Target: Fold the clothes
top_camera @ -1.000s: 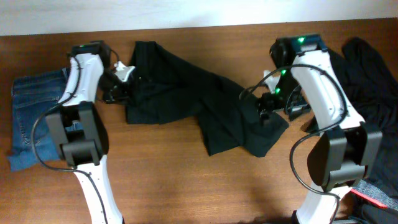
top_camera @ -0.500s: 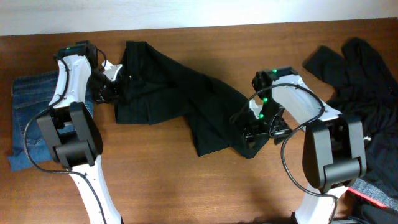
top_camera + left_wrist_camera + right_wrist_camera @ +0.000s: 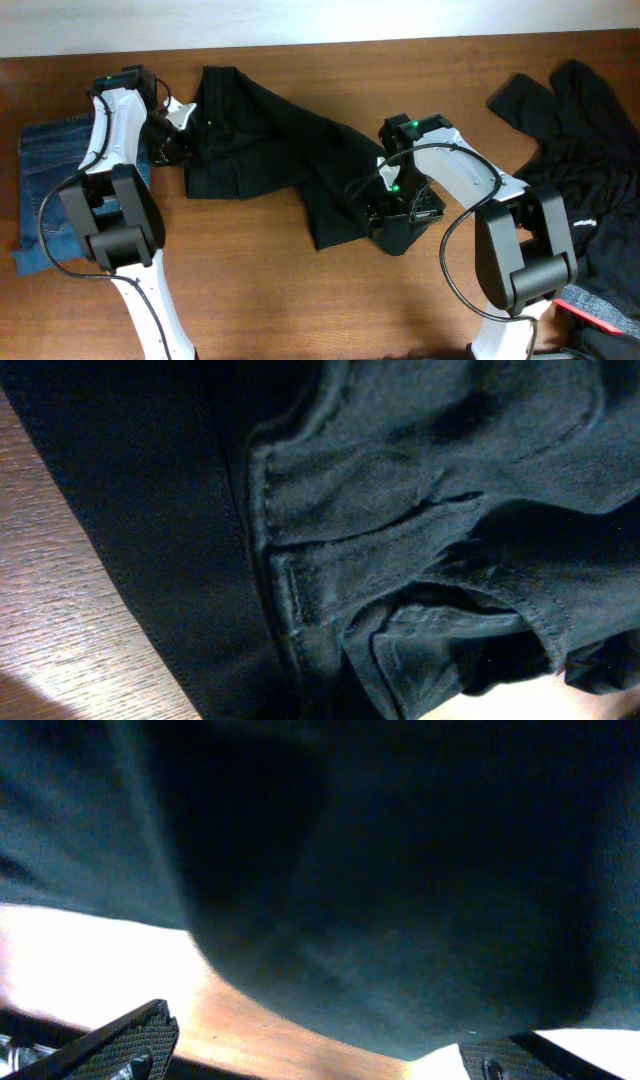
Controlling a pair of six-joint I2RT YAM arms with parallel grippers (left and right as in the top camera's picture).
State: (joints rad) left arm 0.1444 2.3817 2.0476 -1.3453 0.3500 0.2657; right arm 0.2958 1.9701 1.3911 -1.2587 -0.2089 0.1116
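My left gripper (image 3: 180, 135) pinches the waist of the black trousers (image 3: 270, 135) near the table's (image 3: 250, 300) far-left corner. Their length runs right to the hem under my right gripper (image 3: 395, 212), which is spread wide.

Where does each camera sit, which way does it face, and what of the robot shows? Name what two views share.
Overhead: above the table, looking straight down at the black trousers and jeans; both arms show.
Left wrist: on the left arm, pressed close to the trousers' seams; no fingers show.
Right wrist: on the right arm, facing trouser cloth; the right end effector shows open, fingertips in the bottom corners.
Shared: both wrist views show trouser cloth over wood.
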